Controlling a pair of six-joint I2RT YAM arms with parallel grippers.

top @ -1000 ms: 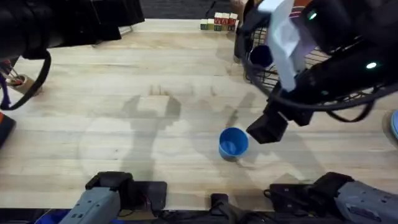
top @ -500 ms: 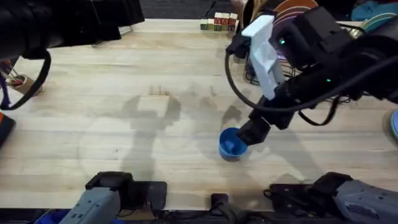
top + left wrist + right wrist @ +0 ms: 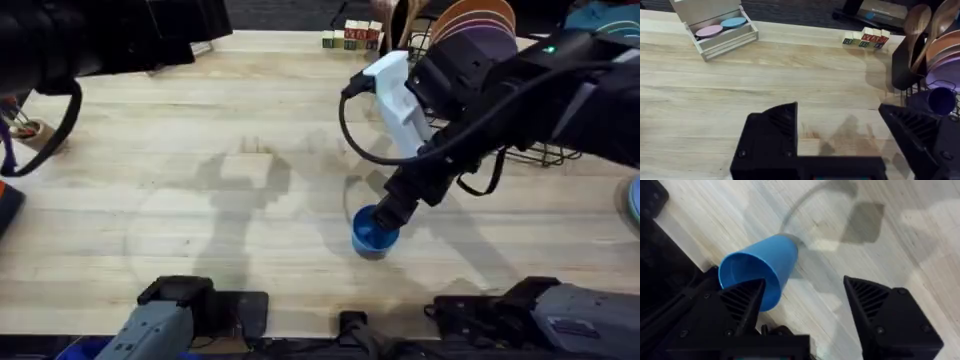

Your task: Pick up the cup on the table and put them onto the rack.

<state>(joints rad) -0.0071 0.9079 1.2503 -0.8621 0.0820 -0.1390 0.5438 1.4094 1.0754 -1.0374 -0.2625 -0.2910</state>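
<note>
Right hand is down at the small bright blue plastic cup, upright on the pale wooden worktop, fingers spread, one over the rim. Grasp step, I'd say: close next, then carry to the black wire rack. Left hand hangs open, empty.

Right arm reaches in from the far right, angled down toward the near middle, right gripper low with jaws spread wide. Left arm sits raised at the far left, its left gripper parted as well.
</note>
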